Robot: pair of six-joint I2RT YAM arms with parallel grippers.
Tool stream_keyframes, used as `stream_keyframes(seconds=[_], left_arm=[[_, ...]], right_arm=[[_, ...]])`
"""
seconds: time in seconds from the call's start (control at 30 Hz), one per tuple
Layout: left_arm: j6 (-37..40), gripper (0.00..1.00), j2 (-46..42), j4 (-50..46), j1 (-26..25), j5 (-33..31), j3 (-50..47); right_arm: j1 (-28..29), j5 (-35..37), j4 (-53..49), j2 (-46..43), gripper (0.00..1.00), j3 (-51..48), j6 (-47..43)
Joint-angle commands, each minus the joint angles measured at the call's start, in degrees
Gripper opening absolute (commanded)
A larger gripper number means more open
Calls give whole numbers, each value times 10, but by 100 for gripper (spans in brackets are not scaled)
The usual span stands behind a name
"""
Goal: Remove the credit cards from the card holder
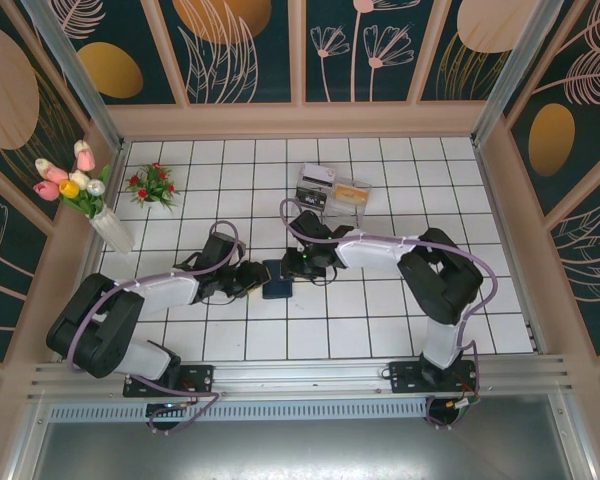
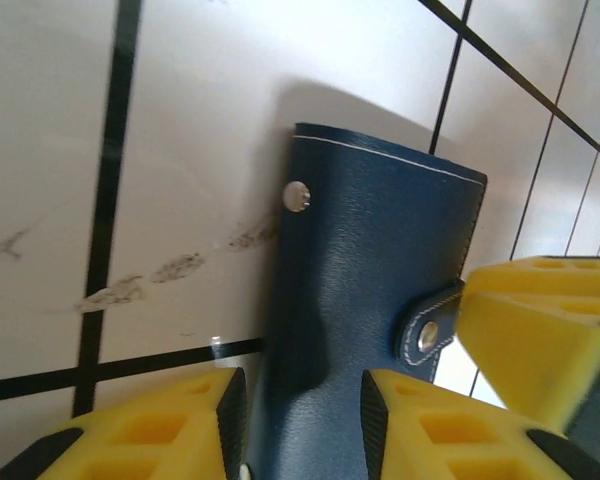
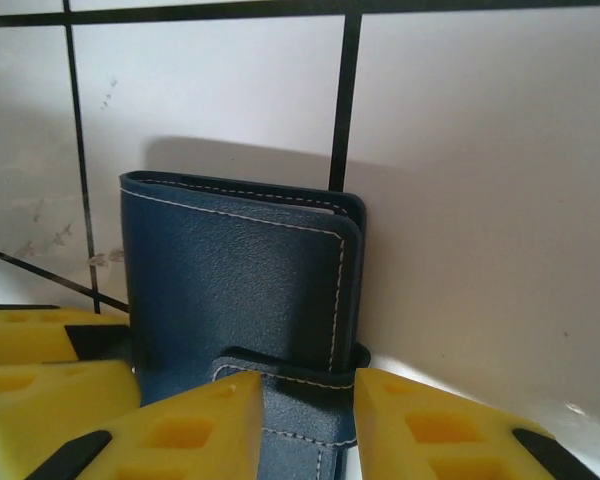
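Claws, two, are flanking one closed card holder (image 1: 277, 281) lying on the table (image 1: 380, 320): left claw (image 2: 300, 420) at its 9 o'clock, right claw (image 3: 308, 410) at 2 o'clock, straddling its one strap (image 3: 285, 395). Neither is clenching yet.

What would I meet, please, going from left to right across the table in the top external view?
vase of tulips → red flowers → left gripper → card holder → right gripper

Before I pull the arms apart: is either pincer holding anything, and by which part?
Neither grips the card holder yet: the left pincer is open over its body at one end, the right pincer is open over its snap strap.
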Motion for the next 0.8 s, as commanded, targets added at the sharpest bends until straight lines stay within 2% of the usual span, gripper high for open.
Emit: stream_keyframes(seconds=[0.0,0.27,0.53,0.67,0.77], left_arm=[[17,36,22,16,-1,30,13],[11,33,57,63,0,66,17],[22,16,33,40,-1,39,24],[26,9,17,42,-1,40,25],[26,8,8,44,-1,40,24]], right_arm=[[3,-17,8,14,32,20,-3],[1,-28,15,32,32,16,0],[-2,22,-30,-3,34,40,-10],[7,53,-66,-3,36,66,-16],[9,50,-65,2,38,69,-15]])
